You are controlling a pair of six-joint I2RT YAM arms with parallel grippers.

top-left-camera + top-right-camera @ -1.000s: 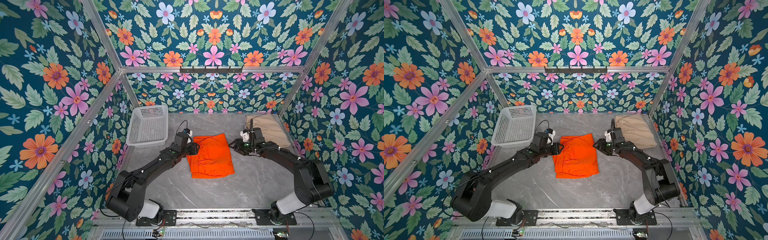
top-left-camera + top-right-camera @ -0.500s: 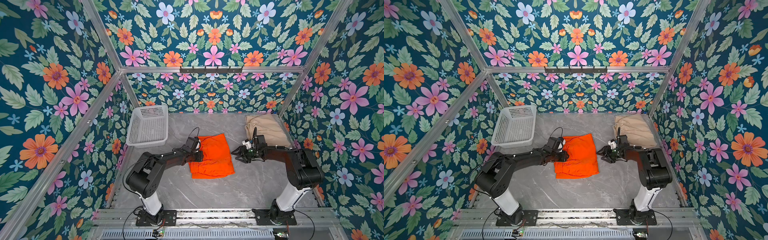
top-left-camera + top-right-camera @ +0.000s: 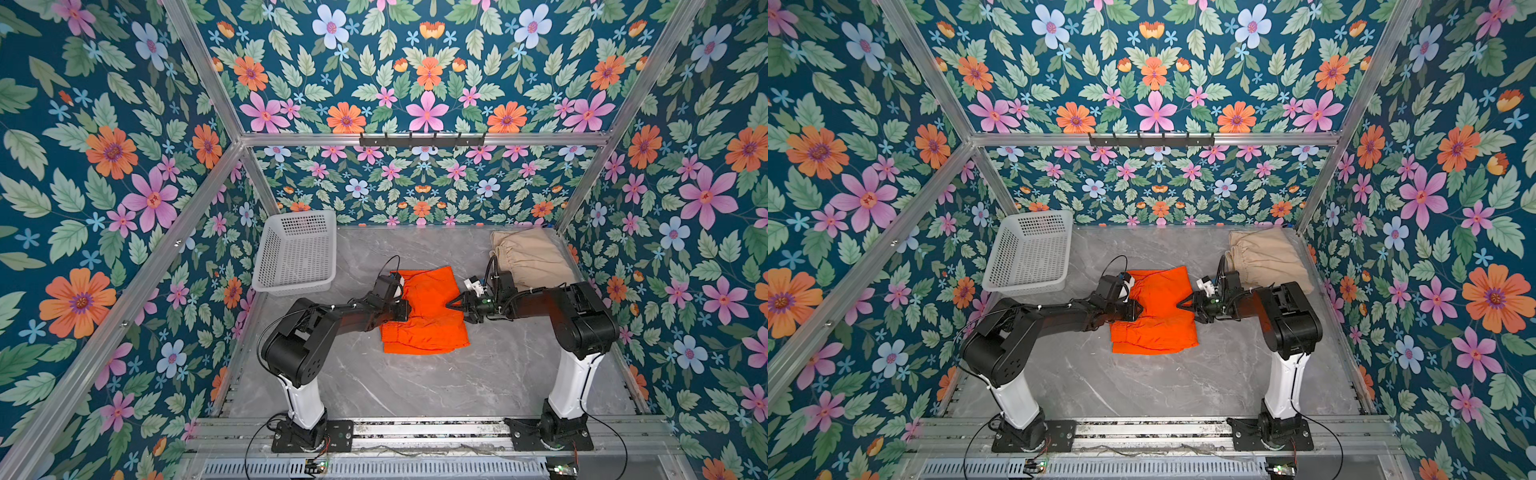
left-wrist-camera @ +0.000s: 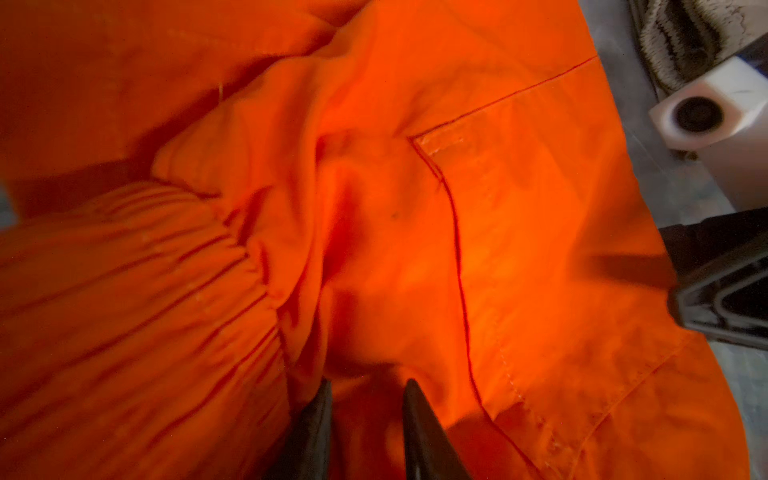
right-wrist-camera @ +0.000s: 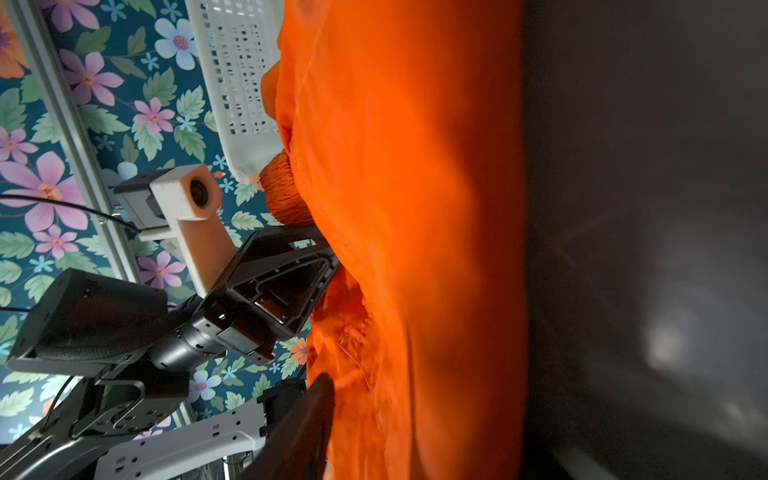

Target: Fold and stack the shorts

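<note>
Floral-wallpaper booth, grey marble table (image 3: 415, 382). Orange shorts (image 3: 428, 320) flat mid-table in a rough rectangle, gathered waistband toward the left arm. Beige shorts (image 3: 528, 257) bunched in the far right corner, well apart from the orange pair, so not stacked yet. White basket (image 3: 291, 266) at far left, not in play. Left gripper (image 3: 405, 309) down on the left edge of the orange cloth. Left wrist view: jaws narrowly parted, tips pressed into the fabric just beside the waistband gathers, a ridge of cloth between them. Can't tell whether actually pinched. Right gripper (image 3: 453, 305) at the opposite edge, jaws spread in a V with the hem at their mouth, nothing clamped as far as visible. Right wrist view shows only one finger (image 5: 311, 415), lying against the cloth. Looks like a symmetric two-sided pickup: one grip per side keeps the panel taut and square for the next fold, likely far half over near or the reverse. Versus a second ago: both arms pulled in from a stretched-out reach, upper links now upright. Both grippers came down at the side edges of the orange pair and a bit inward. Orange pair, beige pile and basket all where they were.
</note>
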